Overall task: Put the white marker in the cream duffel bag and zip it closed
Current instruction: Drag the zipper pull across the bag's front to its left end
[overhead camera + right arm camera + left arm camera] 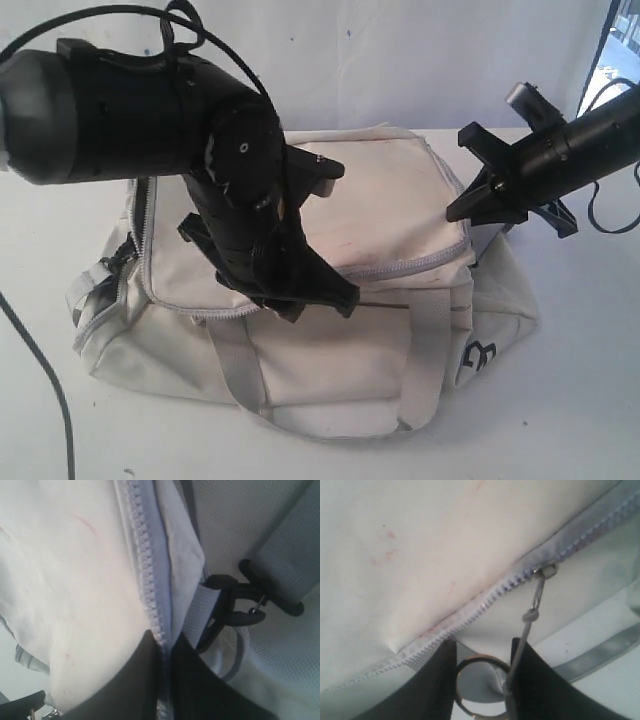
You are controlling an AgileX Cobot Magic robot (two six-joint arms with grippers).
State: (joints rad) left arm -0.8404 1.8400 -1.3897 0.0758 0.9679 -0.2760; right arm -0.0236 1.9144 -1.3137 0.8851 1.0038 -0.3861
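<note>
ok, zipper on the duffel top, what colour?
Light grey zipper on the cream duffel bag; left wrist view shows it best.

A robotics lab's test bench — the black left arm [120,105] enters from the upper left and the black right arm [590,135] from the upper right, over a plain white tabletop [560,420] carrying the cream duffel bag [330,360]. A white backdrop [400,60] fills the top of the frame, and a black cable [45,370] trails down the left edge.

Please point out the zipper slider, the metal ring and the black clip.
zipper slider [549,571], left wrist view, on its metal body.
metal ring [481,657], left wrist view, on its rim.
black clip [225,586], right wrist view, on its hooked body.
</note>
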